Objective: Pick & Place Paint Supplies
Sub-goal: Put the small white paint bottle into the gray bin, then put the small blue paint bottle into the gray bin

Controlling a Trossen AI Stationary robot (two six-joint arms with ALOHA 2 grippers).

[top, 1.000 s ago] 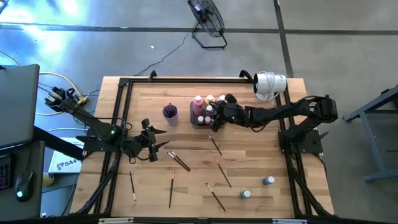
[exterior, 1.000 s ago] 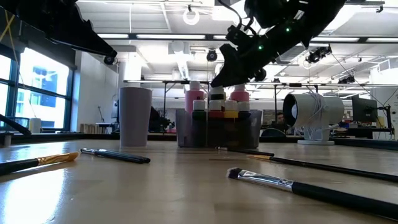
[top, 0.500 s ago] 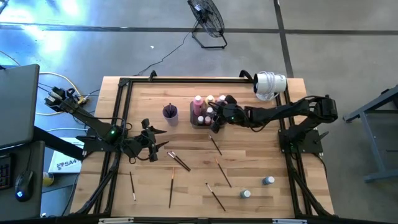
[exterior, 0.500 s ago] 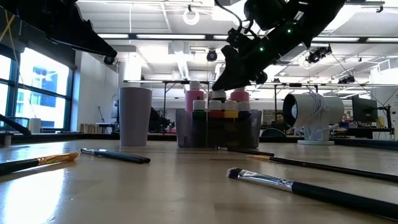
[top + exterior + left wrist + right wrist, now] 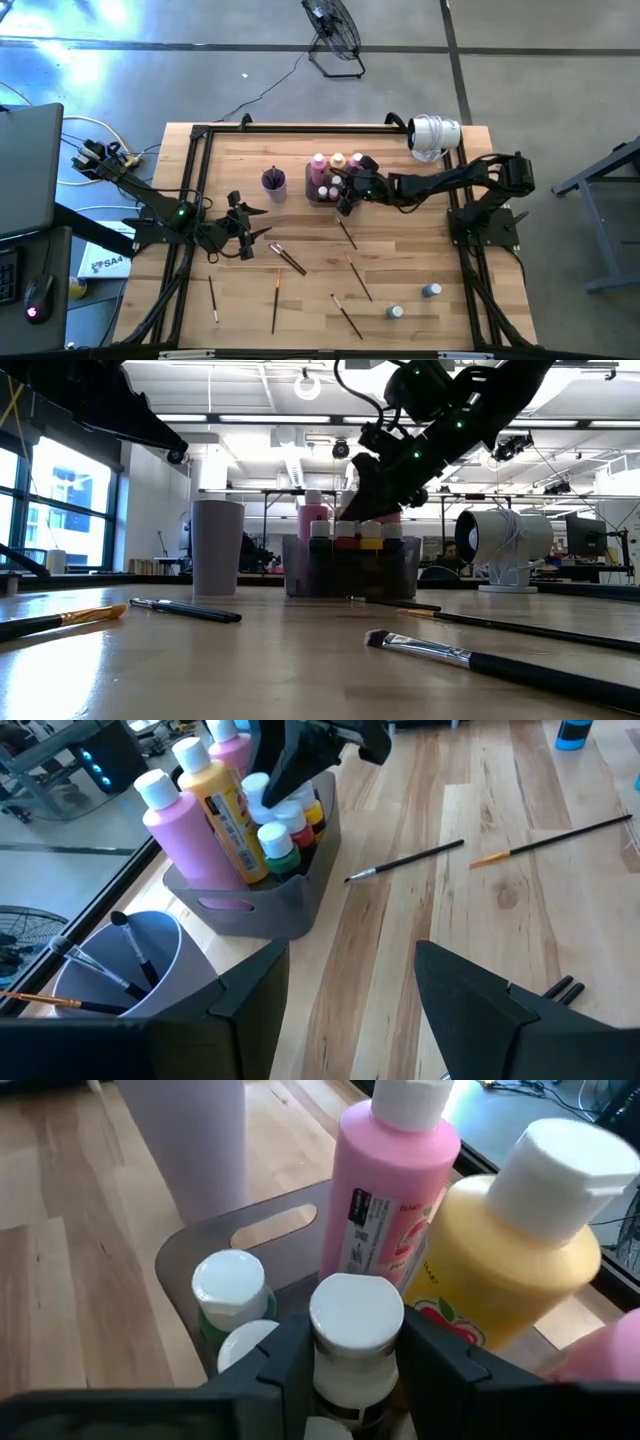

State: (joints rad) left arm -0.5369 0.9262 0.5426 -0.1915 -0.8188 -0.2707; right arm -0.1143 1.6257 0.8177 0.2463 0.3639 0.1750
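My right gripper point(image 5: 355, 1355) over tray point(image 5: 322, 196), frame centre, fingers flanking small white-capped bottle point(image 5: 355, 1335): seating it among others, grip uncertain. Left gripper point(image 5: 243, 228) idles centre-left, fingers spread, empty.

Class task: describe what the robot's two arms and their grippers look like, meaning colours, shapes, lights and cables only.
Both arms are black, built of slim jointed segments. A small green light glows on the left arm and another on the right arm. The left gripper ends in two thin pointed fingers. The right gripper has broad, flat, matte dark fingers. A thin black cable loops above the right arm's wrist.
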